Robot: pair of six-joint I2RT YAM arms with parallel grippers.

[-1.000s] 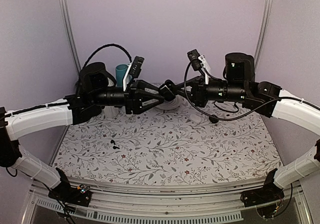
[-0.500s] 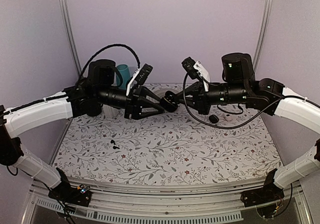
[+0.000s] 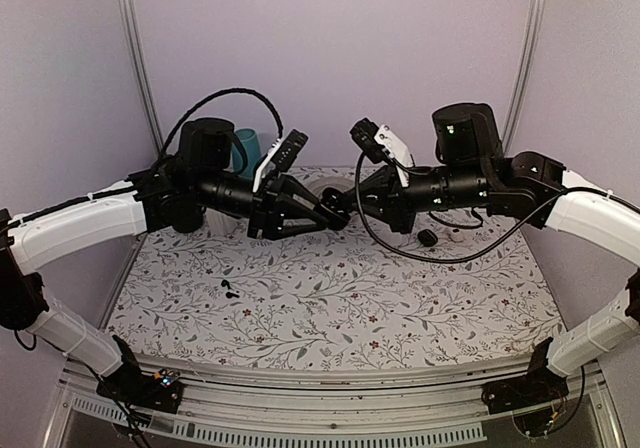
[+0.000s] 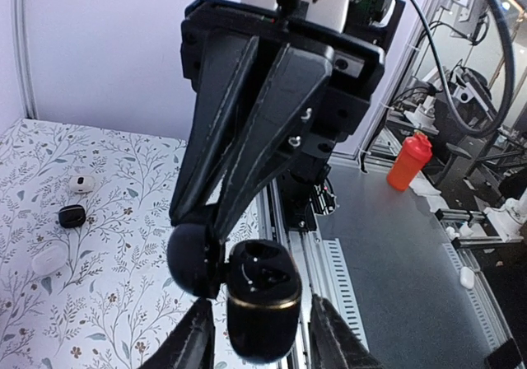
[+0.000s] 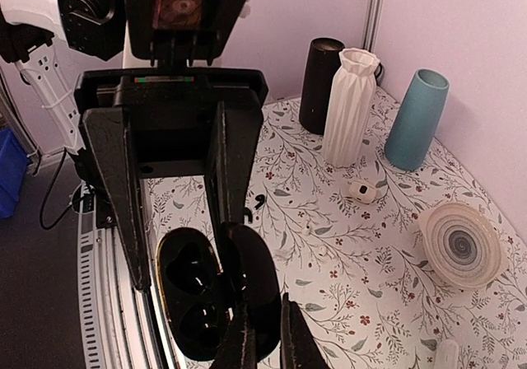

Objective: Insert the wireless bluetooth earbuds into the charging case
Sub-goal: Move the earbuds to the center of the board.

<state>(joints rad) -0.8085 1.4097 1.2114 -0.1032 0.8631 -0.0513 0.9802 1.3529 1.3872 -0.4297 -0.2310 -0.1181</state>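
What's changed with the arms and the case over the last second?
The right pincer, alone gripping the open charging case, carried it lower in the top view. Nothing grabbed or released. The earbuds stayed on the cloth.

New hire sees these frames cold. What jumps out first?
The two arms meet nose to nose in mid-air over the back of the floral cloth, with only the right claw shut on the charging case and the left claw open around it. In the right wrist view the case is open and looks empty inside. The earbuds lie as dark specks on the cloth, towards its left side.
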